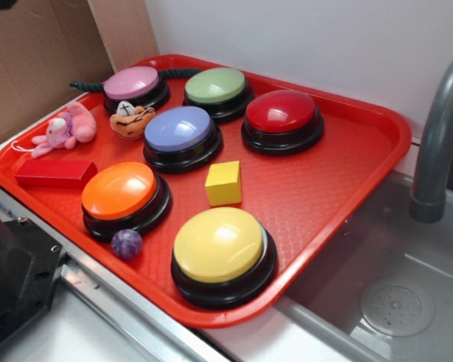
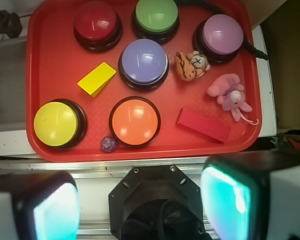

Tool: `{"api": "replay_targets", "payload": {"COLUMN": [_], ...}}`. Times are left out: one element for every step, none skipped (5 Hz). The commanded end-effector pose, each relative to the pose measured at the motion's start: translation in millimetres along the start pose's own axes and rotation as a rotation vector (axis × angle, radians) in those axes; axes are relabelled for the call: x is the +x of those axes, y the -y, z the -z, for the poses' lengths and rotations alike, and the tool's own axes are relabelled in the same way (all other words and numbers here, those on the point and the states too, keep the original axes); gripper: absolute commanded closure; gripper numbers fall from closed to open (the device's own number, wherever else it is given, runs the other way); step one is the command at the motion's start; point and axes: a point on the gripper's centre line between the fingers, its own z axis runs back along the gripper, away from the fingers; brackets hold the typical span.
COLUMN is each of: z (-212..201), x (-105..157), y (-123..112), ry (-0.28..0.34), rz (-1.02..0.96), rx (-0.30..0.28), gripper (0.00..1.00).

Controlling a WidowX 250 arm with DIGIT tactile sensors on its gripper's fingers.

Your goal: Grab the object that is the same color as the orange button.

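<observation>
Exterior view. A red tray (image 1: 377, 143) rests on a counter beside a grey sink basin (image 1: 396, 286) with a faucet (image 1: 440, 136), against a white wall and brown cardboard (image 1: 38, 53). Six dome buttons sit on the tray, spaced apart so each can be reached separately: pink (image 1: 133, 83), green (image 1: 216, 85), red (image 1: 281, 111), purple (image 1: 180, 128), the orange button (image 1: 119, 190) and yellow (image 1: 219, 244). The object matching the orange button in colour, a small striped plush tiger (image 1: 130, 121), lies between the pink and purple buttons, close to both. A pink plush bunny (image 1: 64, 130) and a red block (image 1: 54, 173) lie along the tray's left edge; a yellow cube (image 1: 223, 183) and a small purple ball (image 1: 126, 243) fill gaps between buttons. No arm appears over the tray.

Wrist view. The camera looks straight down from high above, so the whole tray (image 2: 55, 65) is framed, presumably to survey all candidates before committing. The gripper (image 2: 140, 207) shows at the bottom edge; its two pads (image 2: 55, 210) stand wide apart with nothing between them, over the counter edge rather than the tray. The tiger (image 2: 190, 65) lies up and to the right, between the purple button (image 2: 144, 61) and the pink button (image 2: 222, 34), clear of the orange button (image 2: 135, 121). By judgement, the grasp has not begun; the tight flanking by buttons suggests a descent from above.
</observation>
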Motion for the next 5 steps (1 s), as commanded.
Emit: {"api": "replay_targets", "payload": {"z": [25.7, 49.1, 76.2, 100.2, 138.0], "x": [38.3, 58.0, 73.0, 79.3, 89.9], "y": [-20.9, -38.2, -59.4, -73.8, -97.9], "ry": [-0.061, -0.049, -0.007, 0.046, 0.117], "rz": [-0.204, -0.355, -0.577, -0.780, -1.021], "rx": [-0.096, -0.149, -0.197, -0.214, -0.172], "gripper": [0.00, 0.00, 0.00, 0.00, 0.00]}}
